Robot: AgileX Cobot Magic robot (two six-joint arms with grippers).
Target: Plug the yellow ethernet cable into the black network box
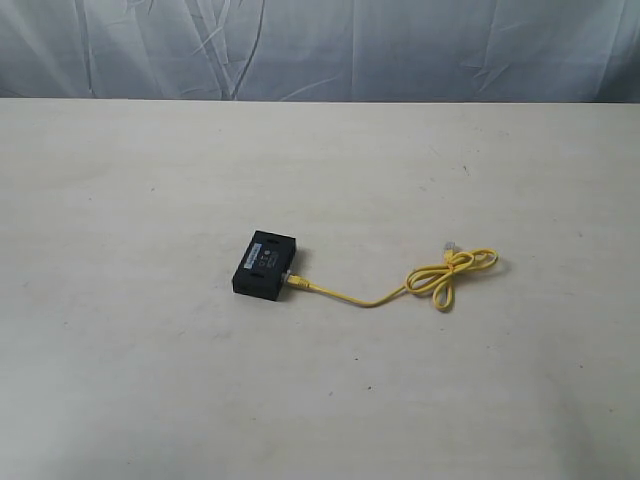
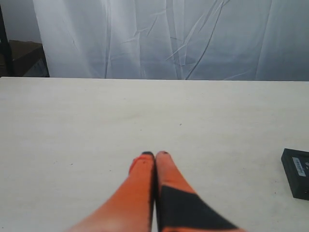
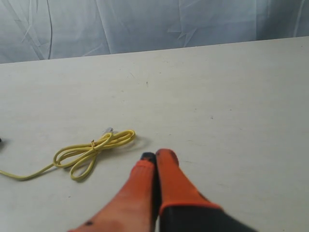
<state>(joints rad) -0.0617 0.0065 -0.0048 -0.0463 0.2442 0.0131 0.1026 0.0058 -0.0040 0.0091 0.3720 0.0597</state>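
The black network box [image 1: 265,265] lies flat near the middle of the table, label strip up. The yellow ethernet cable [image 1: 440,277] runs from the box's right side, where its plug [image 1: 295,281] sits at the box edge, out to a tied looped bundle with a clear plug at its far end. No arm shows in the exterior view. My left gripper [image 2: 155,154] is shut and empty, over bare table, with the black network box [image 2: 296,171] off to one side. My right gripper [image 3: 157,155] is shut and empty, well short of the cable's looped bundle [image 3: 91,150].
A pale table [image 1: 150,380] stretches wide around the box and cable. A wrinkled grey-white curtain [image 1: 320,45] hangs behind the far edge. A dark shelf [image 2: 19,55] stands beyond the table corner in the left wrist view.
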